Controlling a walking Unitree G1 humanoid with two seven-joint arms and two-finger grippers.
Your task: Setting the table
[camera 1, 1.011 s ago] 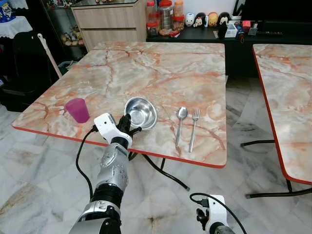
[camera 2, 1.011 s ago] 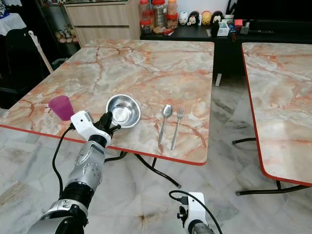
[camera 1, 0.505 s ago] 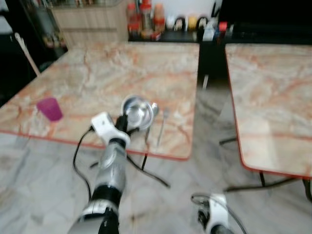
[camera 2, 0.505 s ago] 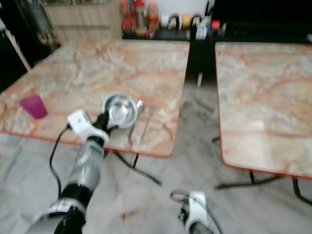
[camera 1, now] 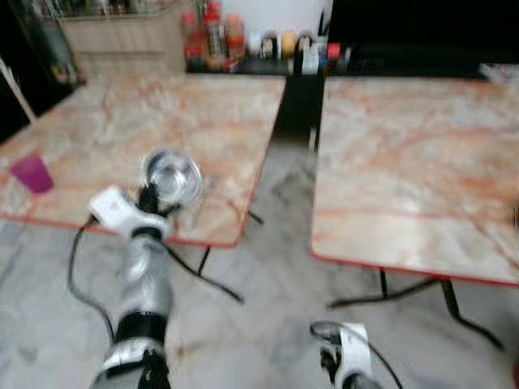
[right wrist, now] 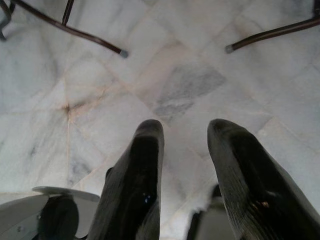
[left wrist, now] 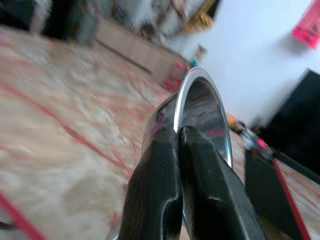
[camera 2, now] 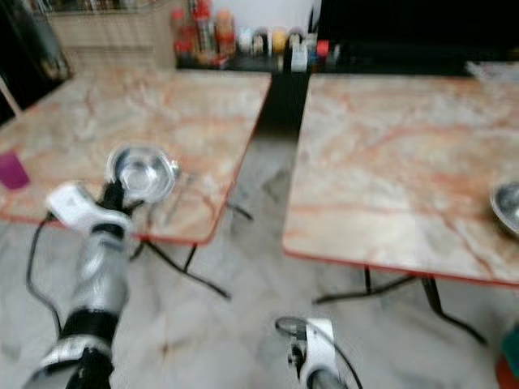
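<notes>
Left wrist view: the steel bowl (left wrist: 200, 107) is seen pinched by its rim in the left gripper (left wrist: 180, 137), held at the near edge of the left marble worktop (camera 1: 113, 121), while the right gripper (right wrist: 185, 145) is held spread above the floor (right wrist: 175, 75).

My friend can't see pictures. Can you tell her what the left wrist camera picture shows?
The left gripper has its two black fingers pinched shut on the rim of a shiny metal bowl, held on edge. Behind it are a blurry pink marble table and a white wall.
</notes>
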